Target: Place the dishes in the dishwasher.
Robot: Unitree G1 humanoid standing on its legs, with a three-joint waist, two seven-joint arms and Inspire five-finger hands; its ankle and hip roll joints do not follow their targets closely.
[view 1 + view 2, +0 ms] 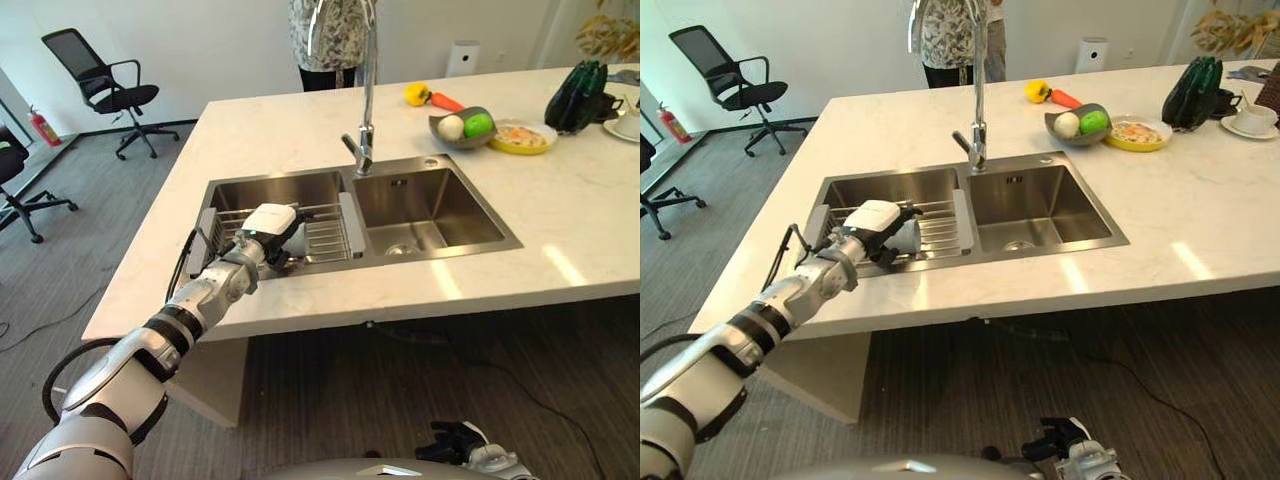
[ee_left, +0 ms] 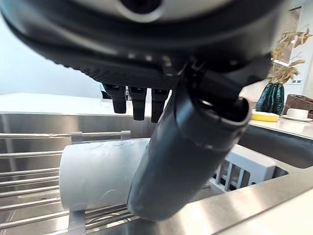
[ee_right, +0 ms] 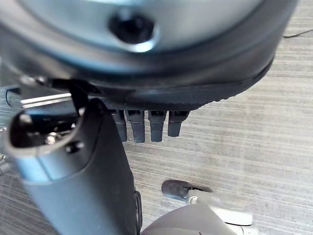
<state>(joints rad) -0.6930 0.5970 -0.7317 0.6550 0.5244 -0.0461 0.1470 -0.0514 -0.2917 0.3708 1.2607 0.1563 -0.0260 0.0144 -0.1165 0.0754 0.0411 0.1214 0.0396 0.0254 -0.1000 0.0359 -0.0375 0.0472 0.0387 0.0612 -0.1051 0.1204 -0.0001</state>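
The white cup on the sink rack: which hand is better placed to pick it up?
The left hand. It is already over the white cup on the rack; the right hand hangs low above the floor.

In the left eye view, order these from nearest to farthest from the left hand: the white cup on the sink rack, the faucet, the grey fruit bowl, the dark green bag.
1. White cup: lying on the wire rack in the left basin, right under the left hand.
2. Faucet: between the two basins, behind them.
3. Grey fruit bowl: on the counter beyond the right basin.
4. Dark green bag: far right of the counter.
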